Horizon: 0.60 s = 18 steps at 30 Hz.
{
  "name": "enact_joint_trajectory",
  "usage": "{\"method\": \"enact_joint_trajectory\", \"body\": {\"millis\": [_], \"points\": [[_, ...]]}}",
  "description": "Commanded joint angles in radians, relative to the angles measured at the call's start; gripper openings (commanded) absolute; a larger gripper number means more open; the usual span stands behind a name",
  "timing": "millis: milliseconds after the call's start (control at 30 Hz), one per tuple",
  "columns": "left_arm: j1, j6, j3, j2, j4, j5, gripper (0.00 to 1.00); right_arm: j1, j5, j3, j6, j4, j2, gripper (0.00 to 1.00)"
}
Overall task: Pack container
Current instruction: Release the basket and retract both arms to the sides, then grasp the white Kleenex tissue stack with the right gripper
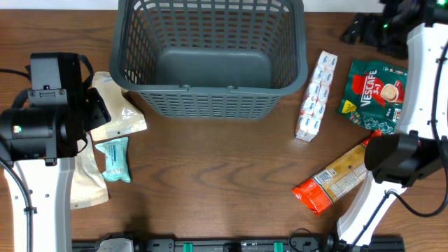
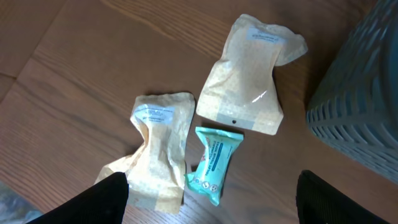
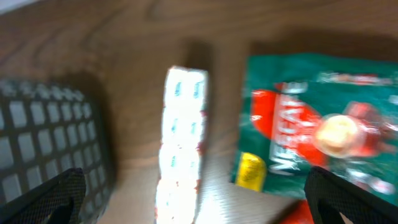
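The container (image 1: 210,89) sits empty, top centre of the overhead view. My left gripper (image 2: 212,186) hangs, fingers spread, above the teal packet (image 2: 214,165); I'd straddle its narrow width, clear of the beige pouch (image 2: 158,149) alongside. My right gripper (image 3: 196,180), likewise spread, overlooks the white sachet strip (image 3: 180,137).

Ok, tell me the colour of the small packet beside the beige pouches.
The packet is teal, clearest in the left wrist view.
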Motion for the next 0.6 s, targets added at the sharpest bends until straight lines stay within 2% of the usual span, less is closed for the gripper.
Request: {"method": "enact_joint_trajectory", "body": {"millis": [0,167,300,433,567], "points": [[0.025,0.004,0.018,0.008,0.005,-0.002,0.77,0.004,0.151,0.156,0.106,-0.047,-0.052,0.99],[0.148,0.0,0.018,0.017,0.011,0.0,0.76,0.003,0.15,0.288,0.161,-0.14,-0.131,0.99],[0.271,0.08,0.018,0.023,0.042,0.109,0.77,0.002,0.151,0.29,0.202,-0.218,-0.18,0.99],[0.368,0.09,0.018,0.044,0.054,0.142,0.77,0.003,0.149,0.232,0.253,-0.217,-0.177,0.99],[0.4,0.104,0.018,0.068,0.062,0.157,0.77,0.002,0.147,0.102,0.309,-0.213,-0.154,0.99]]}}
